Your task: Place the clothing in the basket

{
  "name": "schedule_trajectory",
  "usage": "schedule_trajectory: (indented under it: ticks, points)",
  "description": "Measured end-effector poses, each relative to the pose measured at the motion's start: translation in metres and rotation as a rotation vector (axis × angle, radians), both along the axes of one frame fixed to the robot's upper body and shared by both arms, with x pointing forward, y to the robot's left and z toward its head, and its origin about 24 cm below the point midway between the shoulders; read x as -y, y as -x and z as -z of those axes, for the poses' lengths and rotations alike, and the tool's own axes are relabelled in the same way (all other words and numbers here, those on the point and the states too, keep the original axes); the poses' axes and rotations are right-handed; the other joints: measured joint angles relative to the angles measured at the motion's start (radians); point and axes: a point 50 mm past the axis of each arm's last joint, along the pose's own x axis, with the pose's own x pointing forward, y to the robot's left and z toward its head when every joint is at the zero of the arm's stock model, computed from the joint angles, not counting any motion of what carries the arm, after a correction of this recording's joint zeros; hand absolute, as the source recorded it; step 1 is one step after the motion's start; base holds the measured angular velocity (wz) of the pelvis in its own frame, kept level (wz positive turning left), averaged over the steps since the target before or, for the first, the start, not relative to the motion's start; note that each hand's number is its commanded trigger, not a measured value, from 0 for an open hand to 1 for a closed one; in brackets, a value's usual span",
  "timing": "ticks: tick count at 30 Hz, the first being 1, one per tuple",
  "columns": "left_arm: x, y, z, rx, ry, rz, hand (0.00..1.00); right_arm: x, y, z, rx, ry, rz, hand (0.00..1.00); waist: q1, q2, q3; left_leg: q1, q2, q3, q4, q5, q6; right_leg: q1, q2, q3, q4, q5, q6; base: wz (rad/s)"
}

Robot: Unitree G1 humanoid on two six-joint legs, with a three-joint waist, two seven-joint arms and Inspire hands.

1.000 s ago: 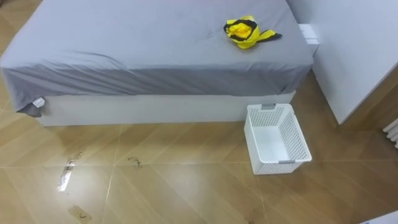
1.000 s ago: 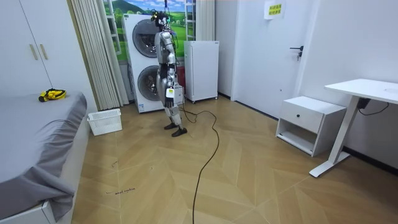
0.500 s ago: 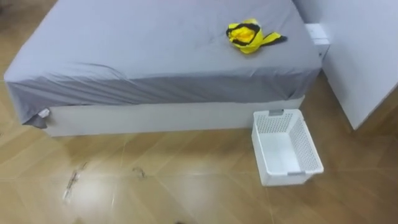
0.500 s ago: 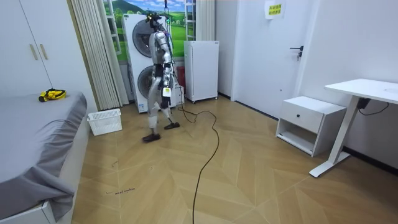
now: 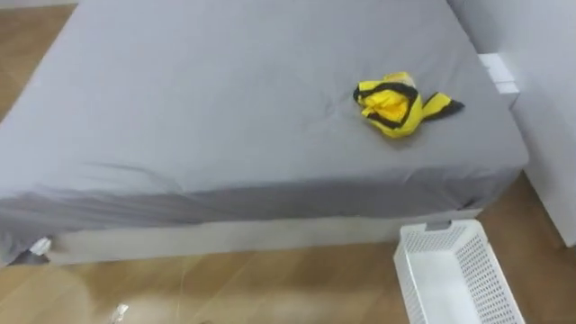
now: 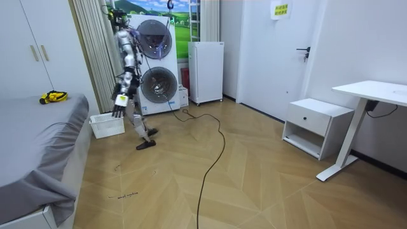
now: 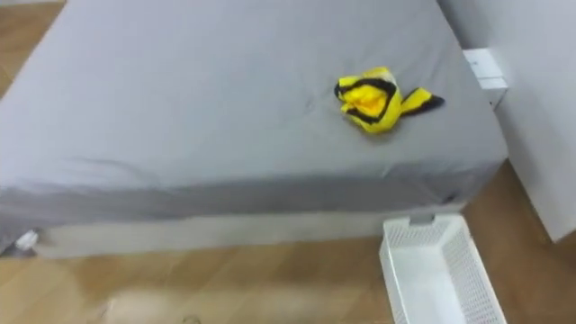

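Clothes [image 5: 396, 105] are found crumpled on the bed [image 5: 225, 117]; basket [image 5: 493, 279] is set just beside it
Left hand [image 6: 119, 105] is seen near the basket; its fingers are open

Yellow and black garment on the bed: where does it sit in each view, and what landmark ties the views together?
Left eye view: crumpled yellow and black garment, right of centre on the grey bed sheet.
Right eye view: garment, right of centre, upper part.
Room view: garment, far left, on the bed.
Shared landmark: white perforated plastic basket on the floor beside the bed.
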Motion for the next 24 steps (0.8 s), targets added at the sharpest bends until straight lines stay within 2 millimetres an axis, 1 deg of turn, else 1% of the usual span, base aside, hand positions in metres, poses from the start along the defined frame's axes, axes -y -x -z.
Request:
schedule_trajectory:
  ticks: [1,2,3,4,5,6,7,8,9,10,11,12,13,14,15,16,17,18,19,20,21,22,23,24]
  points:
    - [0.003,-0.005,-0.001,0.01,0.001,0.024,0.0,-0.003,-0.008,-0.004,0.035,0.009,-0.012,0.0,-0.023,-0.012,-0.0011,0.043,0.002,-0.041,-0.032,-0.013,-0.008,-0.043,0.008,-0.006,-0.166,0.023,0.005,0.73]
    - [0.008,-0.009,0.0,0.014,0.009,0.063,0.0,-0.003,-0.012,-0.006,0.054,0.022,-0.013,0.0,-0.027,-0.023,-0.002,0.093,0.009,-0.068,-0.062,-0.029,-0.019,-0.06,0.001,-0.011,-0.33,0.111,-0.001,0.8]
    - [0.012,-0.007,0.001,0.01,0.016,0.08,0.0,-0.003,-0.014,-0.008,0.062,0.026,-0.011,0.0,-0.028,-0.022,-0.0021,0.118,0.022,-0.081,-0.063,-0.041,-0.028,-0.061,0.001,-0.015,-0.377,0.183,-0.001,0.71]
    - [0.015,-0.007,0.001,0.008,0.026,0.094,0.0,-0.004,-0.019,-0.011,0.091,0.036,-0.006,0.0,-0.027,-0.019,-0.0105,0.14,0.053,-0.103,-0.051,-0.069,-0.049,-0.054,0.018,-0.018,-0.42,0.263,-0.019,0.53]
    - [0.018,-0.004,0.003,-0.005,0.032,0.1,0.0,-0.004,-0.029,-0.018,0.147,0.05,-0.004,0.0,-0.018,-0.018,-0.0232,0.142,0.078,-0.089,-0.026,-0.092,-0.086,-0.032,0.04,-0.046,-0.403,0.272,-0.073,0.41]
    - [0.018,0.001,0.004,-0.02,0.035,0.099,0.0,-0.004,-0.036,-0.022,0.181,0.057,-0.004,0.0,-0.009,-0.007,-0.0169,0.149,0.097,-0.075,-0.025,-0.092,-0.102,-0.018,0.05,-0.062,-0.389,0.263,-0.079,0.16]
    - [0.019,0.009,0.005,-0.038,0.039,0.098,0.0,-0.005,-0.048,-0.031,0.245,0.071,-0.006,0.0,0.006,0.003,-0.0113,0.175,0.119,-0.043,-0.033,-0.08,-0.127,-0.003,0.062,-0.067,-0.356,0.233,-0.091,0.12]
    - [0.02,0.011,0.005,-0.042,0.041,0.101,0.0,-0.003,-0.059,-0.04,0.3,0.089,-0.001,0.0,0.005,0.015,0.0025,0.225,0.129,-0.047,-0.048,-0.054,-0.144,-0.031,0.046,-0.083,-0.208,0.201,-0.116,0.18]
    - [0.021,0.012,0.005,-0.04,0.043,0.101,0.0,-0.003,-0.063,-0.044,0.32,0.094,-0.004,0.0,-0.003,0.013,0.0209,0.247,0.134,-0.062,-0.038,-0.048,-0.145,-0.074,0.043,-0.106,-0.133,0.172,-0.099,0.17]
    - [0.012,0.022,0.003,-0.048,0.023,0.09,0.0,-0.007,-0.069,-0.048,0.348,0.09,-0.012,0.0,0.003,0.022,-0.0018,0.232,0.151,-0.063,0.05,-0.058,-0.151,-0.087,0.064,-0.103,-0.237,0.184,-0.092,0.1]
    - [0.005,0.027,0.002,-0.062,0.009,0.085,0.0,-0.006,-0.072,-0.052,0.363,0.099,-0.019,0.0,0.013,0.006,-0.0005,0.196,0.148,-0.026,0.199,-0.069,-0.166,-0.06,0.064,-0.143,-0.312,0.231,-0.147,0.0]
    - [0.007,0.032,0.003,-0.077,0.015,0.078,0.0,-0.002,-0.073,-0.053,0.359,0.113,-0.019,0.0,0.017,0.027,-0.0055,0.185,0.169,-0.017,0.267,-0.065,-0.167,-0.036,0.073,-0.159,-0.301,0.212,-0.154,0.0]
    - [0.005,0.04,0.003,-0.093,0.015,0.066,0.0,0.0,-0.074,-0.054,0.357,0.126,-0.012,0.0,0.011,0.034,-0.0091,0.149,0.19,-0.003,0.384,0.002,-0.172,0.006,0.083,-0.162,-0.307,0.174,-0.159,0.11]
    - [0.004,0.039,0.002,-0.091,0.015,0.056,0.0,0.0,-0.077,-0.056,0.363,0.145,-0.012,0.0,-0.004,0.025,-0.0076,0.103,0.193,-0.003,0.469,0.046,-0.171,0.043,0.082,-0.159,-0.329,0.153,-0.154,0.23]
    - [0.004,0.038,0.002,-0.084,0.016,0.055,0.0,0.0,-0.077,-0.056,0.366,0.152,-0.011,0.0,-0.012,0.022,-0.0063,0.078,0.196,-0.003,0.494,0.041,-0.171,0.062,0.082,-0.159,-0.346,0.149,-0.152,0.35]
    - [0.005,0.035,0.001,-0.073,0.02,0.058,0.0,0.001,-0.078,-0.057,0.367,0.158,0.001,0.0,-0.024,0.015,-0.0032,0.03,0.193,0.002,0.521,0.032,-0.162,0.104,0.082,-0.159,-0.381,0.147,-0.149,0.22]
    - [0.007,0.032,0.001,-0.061,0.025,0.054,0.0,0.004,-0.077,-0.057,0.363,0.168,0.012,0.0,-0.027,0.008,0.0001,-0.012,0.184,0.023,0.513,0.007,-0.154,0.136,0.084,-0.142,-0.412,0.143,-0.142,0.12]
    - [0.007,0.031,0.0,-0.053,0.028,0.049,0.0,0.005,-0.076,-0.057,0.363,0.174,0.014,0.0,-0.026,0.003,0.0001,-0.034,0.176,0.03,0.501,-0.009,-0.15,0.149,0.083,-0.131,-0.422,0.14,-0.138,-0.14]
    - [0.007,0.028,-0.001,-0.038,0.03,0.04,0.0,0.005,-0.077,-0.059,0.371,0.181,0.019,0.0,-0.024,0.002,-0.0015,-0.074,0.17,0.054,0.461,-0.032,-0.142,0.173,0.082,-0.117,-0.445,0.14,-0.134,-0.29]
    - [0.006,0.027,-0.001,-0.032,0.029,0.036,0.0,0.005,-0.08,-0.062,0.385,0.187,0.022,0.0,-0.022,-0.001,-0.0018,-0.111,0.154,0.056,0.386,-0.043,-0.135,0.188,0.082,-0.104,-0.464,0.141,-0.131,-0.4]
    - [0.006,0.027,-0.001,-0.032,0.029,0.036,0.0,0.005,-0.08,-0.062,0.389,0.19,0.023,0.0,-0.022,-0.004,-0.0045,-0.127,0.15,0.054,0.336,-0.043,-0.134,0.19,0.081,-0.089,-0.467,0.141,-0.129,-0.53]
    - [0.008,0.027,-0.001,-0.028,0.034,0.033,0.0,0.006,-0.082,-0.065,0.4,0.199,0.028,0.0,-0.018,-0.005,-0.0097,-0.155,0.133,0.05,0.237,-0.039,-0.132,0.195,0.079,-0.07,-0.475,0.142,-0.125,-0.63]
    - [0.009,0.027,-0.001,-0.029,0.036,0.031,0.0,0.006,-0.084,-0.067,0.413,0.206,0.034,0.0,-0.015,-0.005,-0.0108,-0.17,0.116,0.047,0.139,0.0,-0.124,0.197,0.076,-0.047,-0.481,0.144,-0.12,-0.71]
    - [0.009,0.03,0.0,-0.033,0.038,0.028,0.0,0.006,-0.085,-0.069,0.42,0.209,0.035,0.0,-0.013,-0.006,-0.0148,-0.171,0.106,0.045,0.107,0.038,-0.121,0.199,0.075,-0.029,-0.482,0.144,-0.116,-0.74]
